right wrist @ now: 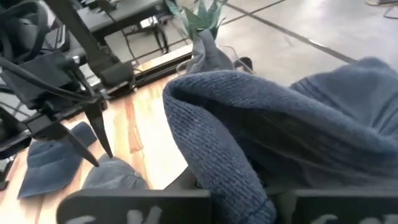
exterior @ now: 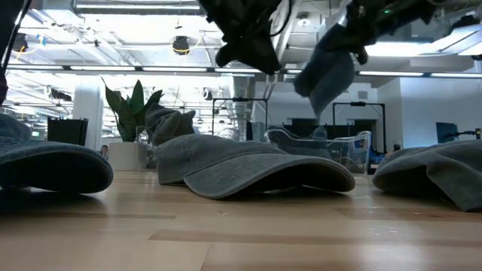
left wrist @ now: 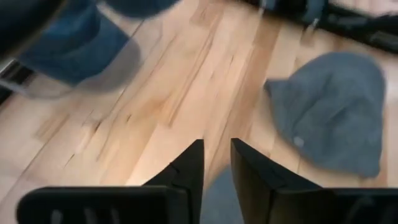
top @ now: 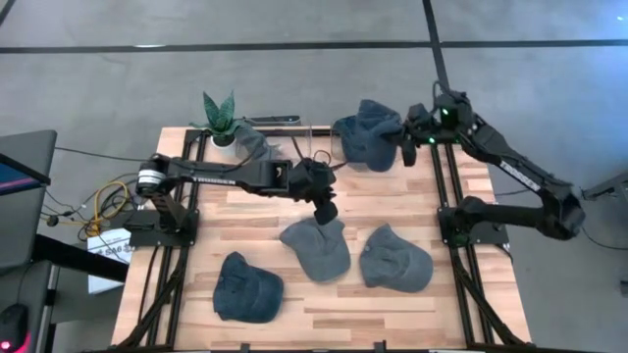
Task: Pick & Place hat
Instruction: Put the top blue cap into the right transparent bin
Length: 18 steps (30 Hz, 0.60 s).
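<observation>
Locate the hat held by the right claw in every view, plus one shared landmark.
High view: held hat at the table's far edge, right of centre, in the right claw.
Low view: hanging at upper right, clear of the table.
Left wrist view: cannot tell; blurred blue cloth at upper left.
Right wrist view: fills the foreground.
Landmark: potted plant.

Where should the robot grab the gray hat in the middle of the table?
Probably the hat's rounded top, coming straight down from above. It lies flat on the wooden table, so the soft crown bunches easily between fingers. The left gripper already hovers just above its far edge, fingers nearly together.
</observation>
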Each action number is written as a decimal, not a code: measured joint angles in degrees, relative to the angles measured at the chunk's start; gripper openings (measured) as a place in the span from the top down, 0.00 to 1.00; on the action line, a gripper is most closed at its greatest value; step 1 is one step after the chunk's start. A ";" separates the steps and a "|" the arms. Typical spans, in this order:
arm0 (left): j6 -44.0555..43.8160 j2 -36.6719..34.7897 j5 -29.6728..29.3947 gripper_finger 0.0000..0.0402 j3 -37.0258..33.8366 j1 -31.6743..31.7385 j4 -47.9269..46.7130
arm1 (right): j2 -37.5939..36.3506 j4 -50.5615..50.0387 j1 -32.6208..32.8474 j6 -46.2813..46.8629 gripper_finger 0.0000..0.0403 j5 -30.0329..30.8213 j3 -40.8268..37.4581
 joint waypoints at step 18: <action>-7.93 -21.54 0.94 0.87 -26.97 4.56 12.12 | 32.86 -0.74 -6.47 -13.91 0.99 -8.50 14.87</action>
